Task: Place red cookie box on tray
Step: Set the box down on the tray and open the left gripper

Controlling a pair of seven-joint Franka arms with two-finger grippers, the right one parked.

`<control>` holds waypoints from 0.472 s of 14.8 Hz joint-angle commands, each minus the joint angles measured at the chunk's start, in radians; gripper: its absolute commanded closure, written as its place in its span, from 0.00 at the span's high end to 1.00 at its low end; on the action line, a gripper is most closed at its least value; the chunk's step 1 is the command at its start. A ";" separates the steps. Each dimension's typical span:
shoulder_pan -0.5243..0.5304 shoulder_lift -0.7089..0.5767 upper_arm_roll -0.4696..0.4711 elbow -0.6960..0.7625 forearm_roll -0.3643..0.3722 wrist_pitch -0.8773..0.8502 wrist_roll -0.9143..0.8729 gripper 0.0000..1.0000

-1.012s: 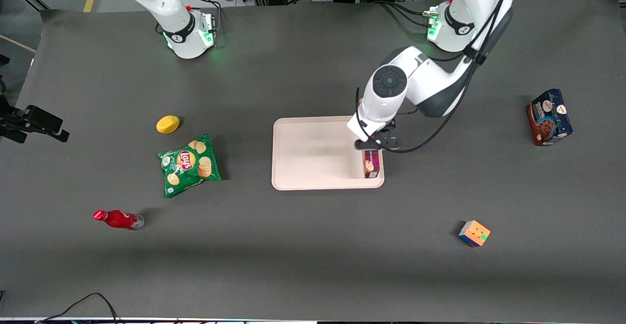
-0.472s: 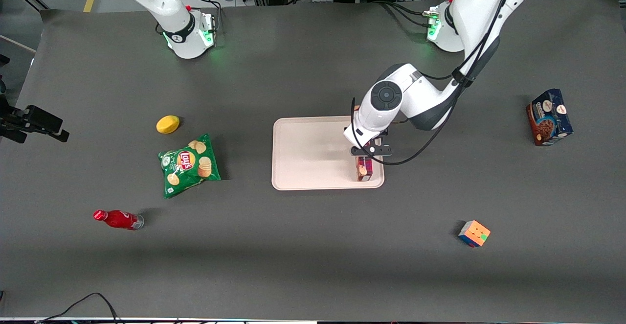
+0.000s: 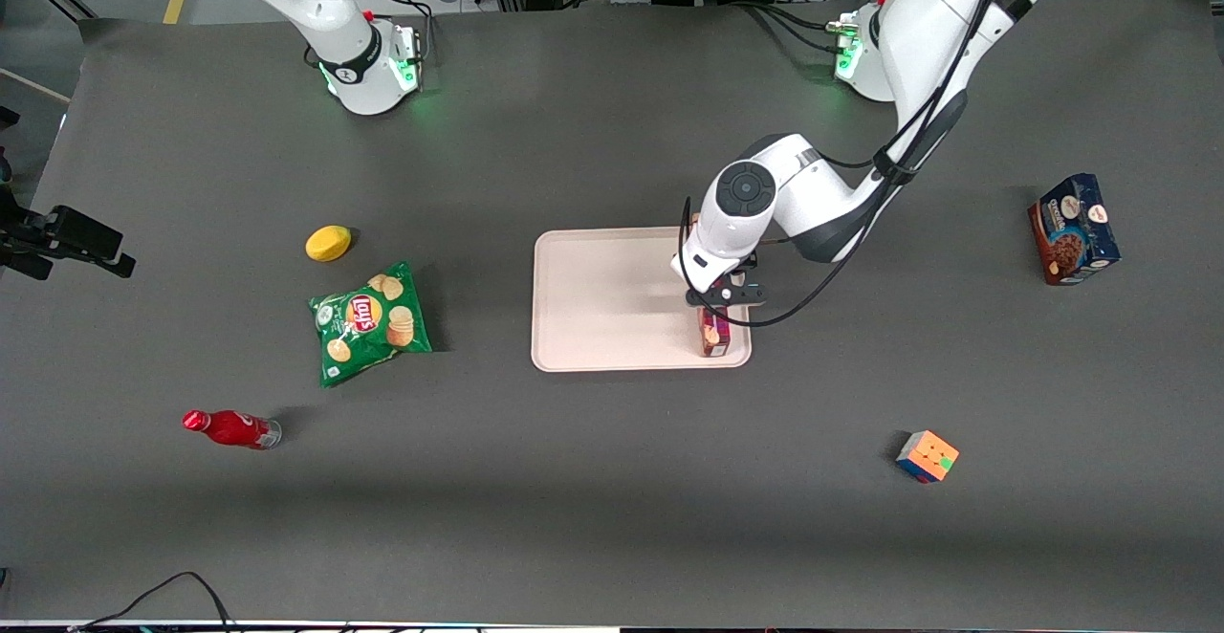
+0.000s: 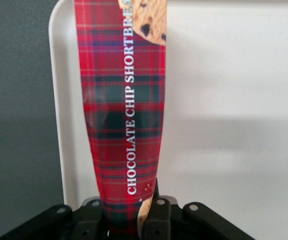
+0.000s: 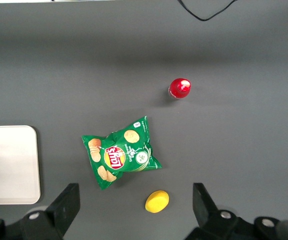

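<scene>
The red cookie box (image 3: 713,330) is a slim dark-red plaid carton; it stands over the tray (image 3: 602,298), at the tray's end toward the working arm and near its edge closest to the front camera. My gripper (image 3: 717,296) is shut on the box's middle. In the left wrist view the red cookie box (image 4: 124,115) runs from between the black fingers (image 4: 156,220) up to the picture's top edge, over the pale tray (image 4: 234,100), close to the tray's rim. Whether the box touches the tray floor is hidden.
A blue-and-brown cookie box (image 3: 1073,228) stands toward the working arm's end. A colour cube (image 3: 927,455) lies nearer the front camera. Toward the parked arm's end are a green chips bag (image 3: 370,321), a yellow lemon (image 3: 327,242) and a red bottle (image 3: 231,428).
The gripper has lowered the red cookie box nearly straight down over the tray. It stays shut on the box.
</scene>
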 commanded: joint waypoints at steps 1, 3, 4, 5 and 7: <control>-0.004 0.016 0.009 -0.001 0.027 0.017 -0.033 0.87; 0.002 0.021 0.009 0.000 0.027 0.017 -0.030 1.00; 0.003 0.022 0.009 0.002 0.027 0.017 -0.030 1.00; 0.004 0.022 0.009 0.002 0.027 0.017 -0.030 1.00; 0.001 0.022 0.009 0.005 0.027 0.017 -0.031 1.00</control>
